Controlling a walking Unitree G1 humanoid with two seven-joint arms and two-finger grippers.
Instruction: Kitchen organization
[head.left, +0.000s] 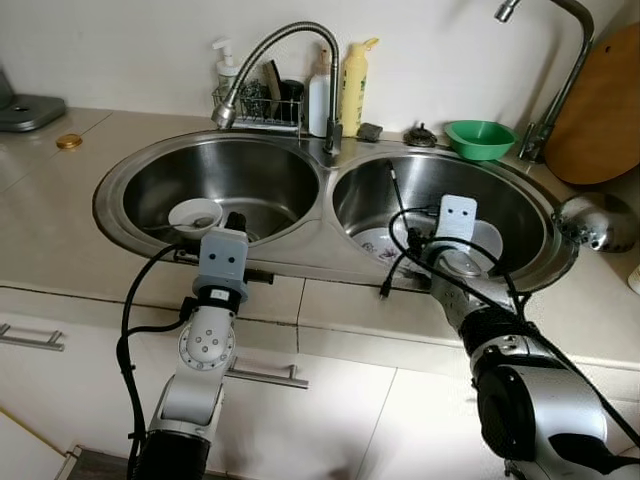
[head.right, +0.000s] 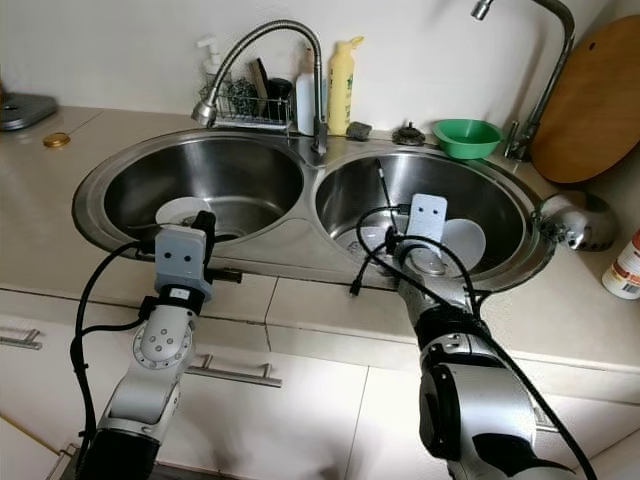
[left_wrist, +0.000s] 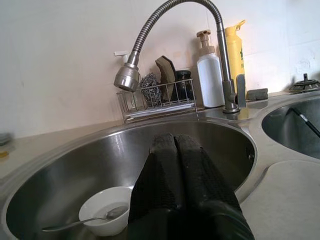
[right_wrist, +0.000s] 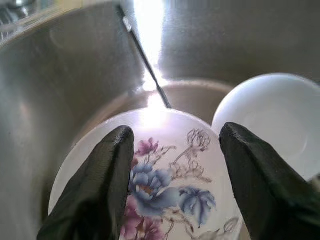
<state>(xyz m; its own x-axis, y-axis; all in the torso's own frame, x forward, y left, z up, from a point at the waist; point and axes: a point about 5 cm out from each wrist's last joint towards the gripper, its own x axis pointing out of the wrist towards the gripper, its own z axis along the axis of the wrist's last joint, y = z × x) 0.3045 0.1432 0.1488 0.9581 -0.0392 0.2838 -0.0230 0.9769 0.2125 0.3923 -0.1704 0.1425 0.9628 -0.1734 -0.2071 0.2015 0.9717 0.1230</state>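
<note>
Now, at frame centre, right gripper (right_wrist: 172, 165) gapes empty over floral plate (right_wrist: 165, 200); best straddle its rim squarely before closing. Left gripper (left_wrist: 175, 145) closed, empty.

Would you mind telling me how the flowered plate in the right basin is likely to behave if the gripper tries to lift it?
The flowered plate looks glazed and glossy, so it is probably slippery. It appears ceramic, so likely rigid, fairly heavy and breakable against the steel basin. It lies flat beside a white bowl, so the open right gripper may struggle to get under its rim.

White plate (right_wrist: 165, 165), blue-purple flowers; green bowl (head.left: 480, 138).
</note>
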